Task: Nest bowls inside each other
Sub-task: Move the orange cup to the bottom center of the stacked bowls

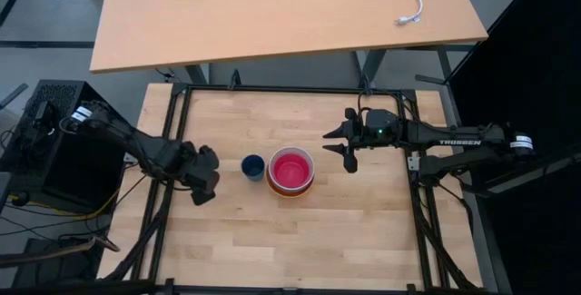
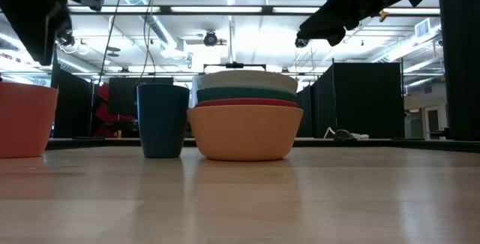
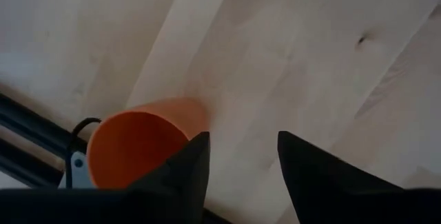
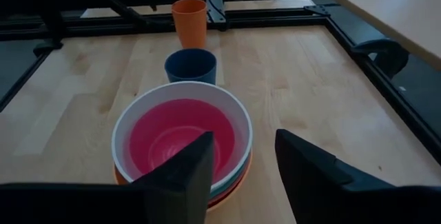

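The bowls stand nested in one stack (image 1: 290, 171) at the table's middle. The magenta-pink bowl (image 4: 180, 136) lies inside the white one (image 4: 238, 124). Teal and red-orange rims show below, and the yellow-orange bowl (image 2: 244, 131) rests on the table at the bottom. My right gripper (image 4: 244, 169) hangs open, above and to the right of the stack (image 1: 349, 146). My left gripper (image 3: 238, 162) points down, open, above the left part of the table (image 1: 204, 177). A small orange cup (image 3: 134, 148) stands beside one of its fingers, with nothing between them.
A dark blue cup (image 1: 253, 166) stands just left of the stack. The orange cup (image 2: 26, 120) stands farther left, near the black frame rail (image 3: 27, 124). A second table (image 1: 281, 9) with a white cable (image 1: 410, 0) lies behind. Bare wood lies toward the near edge.
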{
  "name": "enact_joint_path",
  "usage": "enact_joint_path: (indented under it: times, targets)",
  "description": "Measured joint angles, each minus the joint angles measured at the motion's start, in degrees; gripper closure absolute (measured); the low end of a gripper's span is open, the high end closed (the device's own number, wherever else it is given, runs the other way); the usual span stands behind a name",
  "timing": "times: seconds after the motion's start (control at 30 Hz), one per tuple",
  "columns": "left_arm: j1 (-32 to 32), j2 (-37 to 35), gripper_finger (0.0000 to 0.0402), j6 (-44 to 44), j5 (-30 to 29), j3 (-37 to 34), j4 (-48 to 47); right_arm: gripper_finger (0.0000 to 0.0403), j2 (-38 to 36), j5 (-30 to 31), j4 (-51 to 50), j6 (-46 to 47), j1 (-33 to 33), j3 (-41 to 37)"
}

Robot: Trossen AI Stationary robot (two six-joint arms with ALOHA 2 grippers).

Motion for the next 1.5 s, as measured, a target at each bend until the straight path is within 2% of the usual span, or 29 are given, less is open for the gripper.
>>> enact_joint_path:
  times: [0.23, 0.47, 0.63, 1.23, 1.4, 1.5]
  targets:
    - [-0.46, -0.02, 0.0207, -0.71, 0.15, -2.75, 1.45, 0.025, 0.0, -0.03, 0.03, 0.49, -0.02, 0.0]
    - [-0.46, -0.02, 0.0188, -2.07, -0.19, -2.91, -0.18, 0.0268, 0.0, -0.02, 0.01, 0.49, -0.01, 0.0]
    - [-0.46, 0.04, 0.0187, -4.88, -0.21, -2.91, -2.33, 0.0276, 0.02, -0.01, 0.01, 0.45, 0.0, 0.0]
    - [-1.08, 0.12, 0.0187, -6.27, 5.77, -10.61, -3.27, 0.0245, 0.02, 0.01, 0.03, 1.8, 0.0, 0.0]
    - [-1.16, 0.12, 0.0199, -4.86, 5.88, -10.95, -2.94, 0.0259, 0.02, 0.01, 0.04, 1.83, 0.0, 0.0]
    - [-1.16, 0.12, 0.0239, -4.36, 6.16, -10.95, -2.95, 0.0268, 0.02, 0.01, 0.04, 1.82, -0.02, 0.0]
